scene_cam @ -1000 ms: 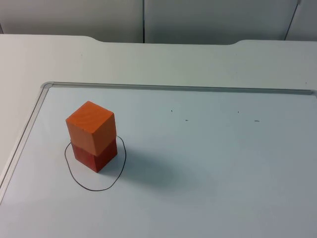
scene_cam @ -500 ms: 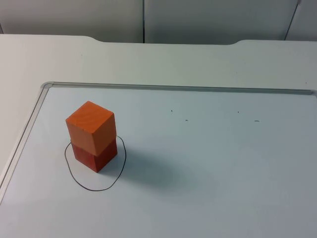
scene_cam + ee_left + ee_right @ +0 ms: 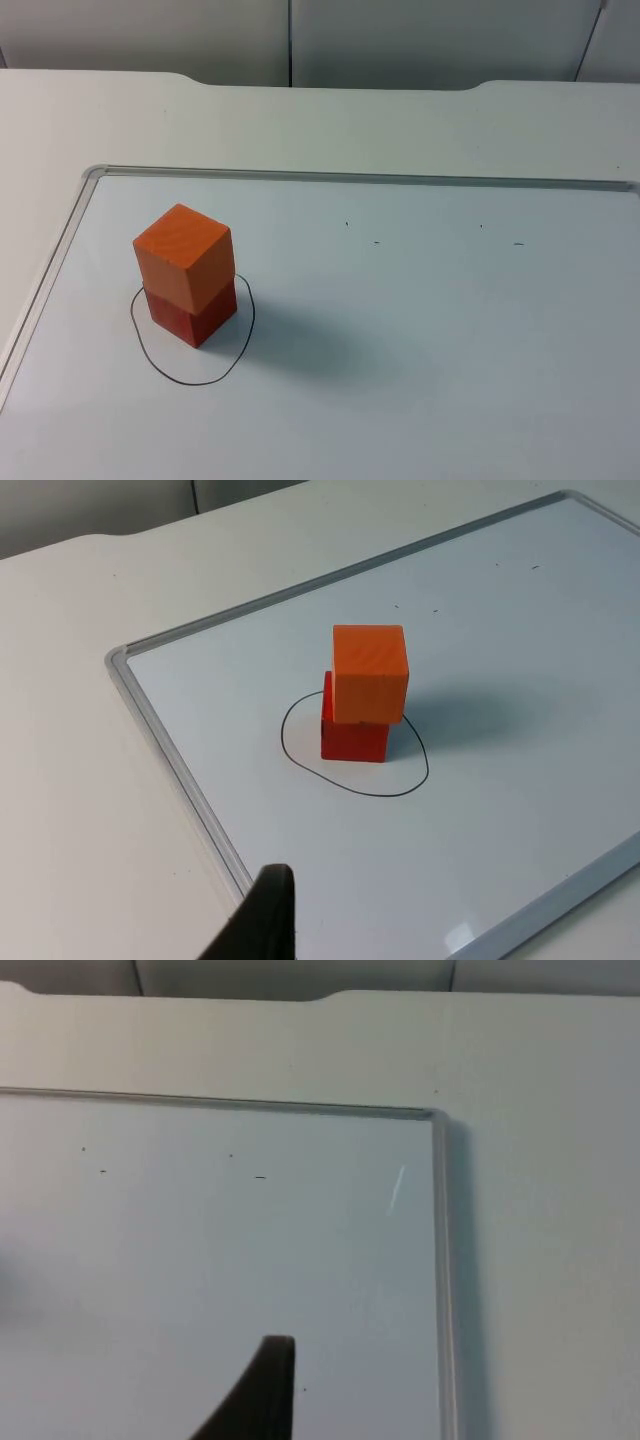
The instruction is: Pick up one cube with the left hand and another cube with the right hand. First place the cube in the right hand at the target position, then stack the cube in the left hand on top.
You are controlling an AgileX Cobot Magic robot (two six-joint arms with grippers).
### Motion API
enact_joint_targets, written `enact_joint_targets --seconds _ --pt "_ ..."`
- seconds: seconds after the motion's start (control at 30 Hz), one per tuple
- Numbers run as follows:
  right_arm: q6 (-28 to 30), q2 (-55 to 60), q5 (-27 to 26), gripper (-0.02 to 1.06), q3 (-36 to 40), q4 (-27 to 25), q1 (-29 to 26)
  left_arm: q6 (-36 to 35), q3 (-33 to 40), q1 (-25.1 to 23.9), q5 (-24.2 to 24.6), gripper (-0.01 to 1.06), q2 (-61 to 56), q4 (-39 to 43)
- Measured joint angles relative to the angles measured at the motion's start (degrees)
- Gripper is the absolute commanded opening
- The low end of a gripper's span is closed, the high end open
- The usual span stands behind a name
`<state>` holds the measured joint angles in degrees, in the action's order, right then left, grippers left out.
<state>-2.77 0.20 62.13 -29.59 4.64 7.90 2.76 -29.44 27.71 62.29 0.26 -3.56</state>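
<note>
Grey partition wall [image 3: 400, 40] closes off the far side; below it a white table [image 3: 300, 120] runs wide, its far edge notched with rounded corners. On the table lies a whiteboard [image 3: 430, 330], flat, glossy, pale blue-white, framed by a thin silver rim [image 3: 360, 177] with rounded corners. Rim visible along the far and left sides from the top view; the right wrist view catches the board's far right corner [image 3: 437, 1115].

Orange cube [image 3: 184, 257] sits on top of the red cube [image 3: 192, 312], left part of the board, near the left rim but apart from it. Both wooden, matte, sharp-edged; faint grain on the orange one's top face. Upper cube is turned slightly against the lower, corners not quite lined up, overhanging a little in the left wrist view. Stack stands inside a hand-drawn black circle [image 3: 236, 355], an uneven oval in thin marker; the red cube rests toward the far side of it.

Open room: centre, right and near parts of the board are bare apart from a few tiny dark specks [image 3: 377, 242].

Left gripper [image 3: 262, 925]: one black fingertip over the table by the board's left rim, well apart from the stack; cannot tell whether it is wide or narrow. Right gripper [image 3: 262, 1390]: one black fingertip above the board near its right rim [image 3: 441, 1280]; state likewise cannot be told.
</note>
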Motion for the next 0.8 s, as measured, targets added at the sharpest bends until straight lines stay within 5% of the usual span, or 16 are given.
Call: enact_joint_targets --seconds 0.33,0.8 --pt "0.0 0.0 0.0 1.05 0.0 0.0 -4.7 0.0 0.0 -3.59 0.0 1.04 0.0 0.0" --pt "0.0 0.0 0.0 1.05 0.0 0.0 -4.69 0.0 0.0 -17.65 0.0 1.04 0.0 0.0"
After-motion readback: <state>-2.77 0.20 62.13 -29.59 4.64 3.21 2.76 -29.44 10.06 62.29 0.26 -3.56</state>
